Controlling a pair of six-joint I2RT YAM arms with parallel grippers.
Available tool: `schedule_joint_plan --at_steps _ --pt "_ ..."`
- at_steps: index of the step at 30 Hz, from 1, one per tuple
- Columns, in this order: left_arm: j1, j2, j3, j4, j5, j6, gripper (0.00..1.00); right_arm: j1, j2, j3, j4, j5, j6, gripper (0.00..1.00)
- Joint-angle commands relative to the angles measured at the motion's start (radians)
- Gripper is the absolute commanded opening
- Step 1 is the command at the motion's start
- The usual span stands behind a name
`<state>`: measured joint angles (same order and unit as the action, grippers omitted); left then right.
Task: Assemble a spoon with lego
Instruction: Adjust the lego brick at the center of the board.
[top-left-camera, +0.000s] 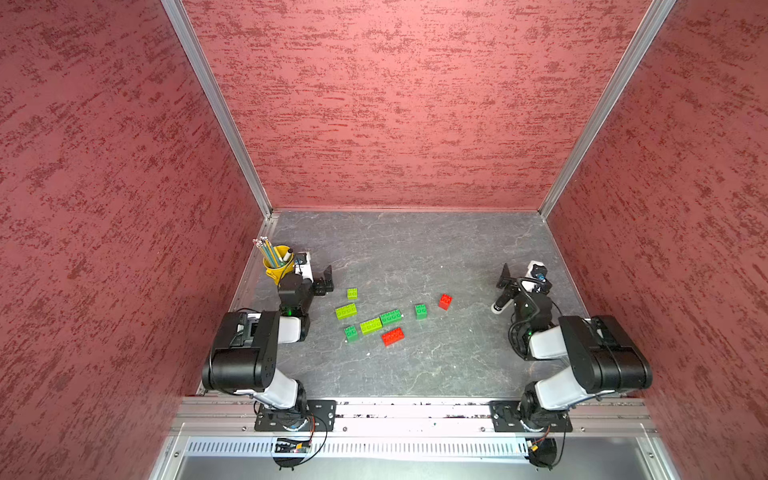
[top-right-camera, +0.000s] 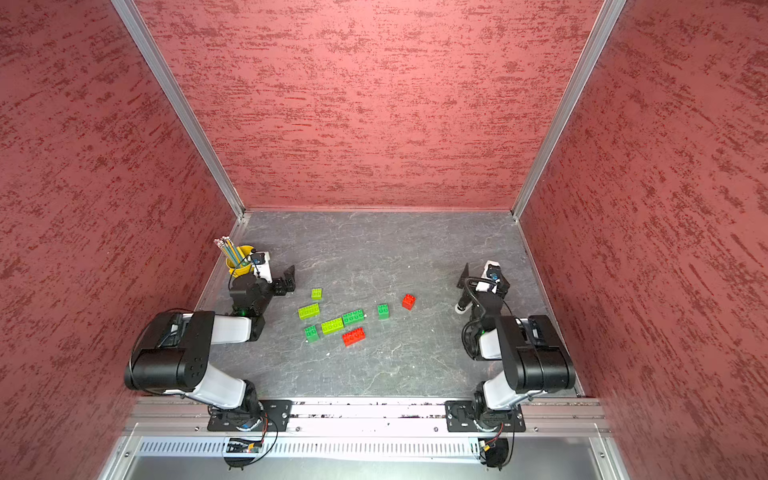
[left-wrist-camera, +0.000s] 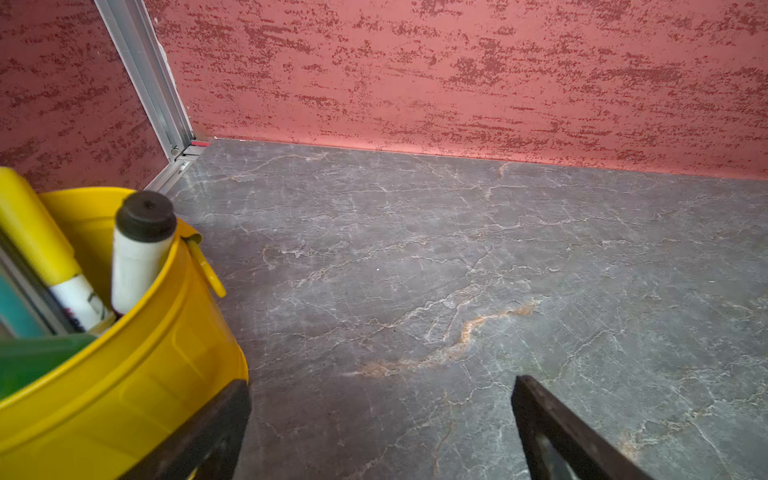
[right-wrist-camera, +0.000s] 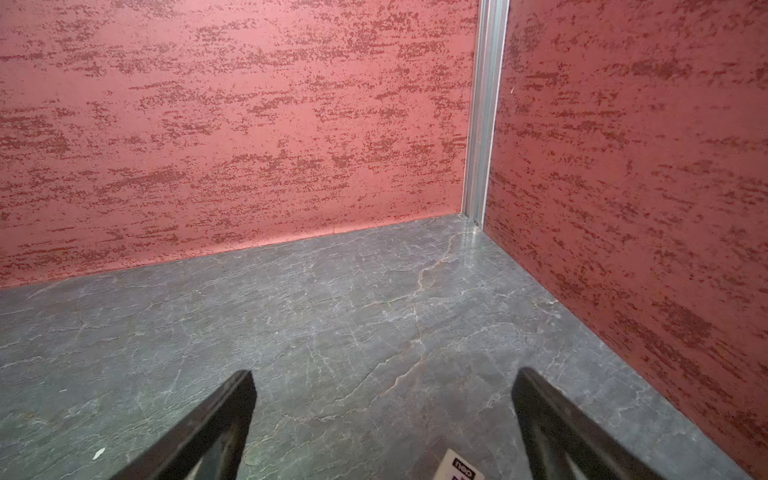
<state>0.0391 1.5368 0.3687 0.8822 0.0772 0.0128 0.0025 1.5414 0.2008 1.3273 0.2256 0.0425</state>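
Nothing is joined yet; the whole spoon is left to build. Near the left edge of the grey marbled tabletop (top-left-camera: 415, 249) stands a yellow plastic cup (top-left-camera: 279, 270) of pencils, and beside it the left end effector (top-left-camera: 326, 280) is released, empty. In the middle lie eight loose studded bricks (top-left-camera: 371, 325), glossy red, dark green and lime, square or oblong. Near the right edge the right end effector (right-wrist-camera: 384, 382) is released too.

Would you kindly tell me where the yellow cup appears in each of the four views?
Top view: yellow cup by the left wall.
Top view: yellow cup, same place.
Left wrist: yellow cup close up beside the left pincer.
Right wrist: not in it.
Shared landmark: metal corner post behind the cup.
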Motion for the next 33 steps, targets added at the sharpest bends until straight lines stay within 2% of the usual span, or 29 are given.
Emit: schedule_joint_plan --at_steps 1,30,33 --pt "0.001 -0.003 0.016 0.000 0.005 0.001 1.00 0.000 0.000 0.000 0.031 -0.001 -0.010 0.99" --pt "0.000 -0.007 0.011 0.005 0.003 0.001 1.00 0.000 -0.001 -0.001 0.033 -0.001 -0.010 0.99" --pt "-0.020 -0.082 0.030 -0.079 -0.017 0.022 1.00 -0.001 -0.040 -0.009 0.019 -0.022 -0.023 0.99"
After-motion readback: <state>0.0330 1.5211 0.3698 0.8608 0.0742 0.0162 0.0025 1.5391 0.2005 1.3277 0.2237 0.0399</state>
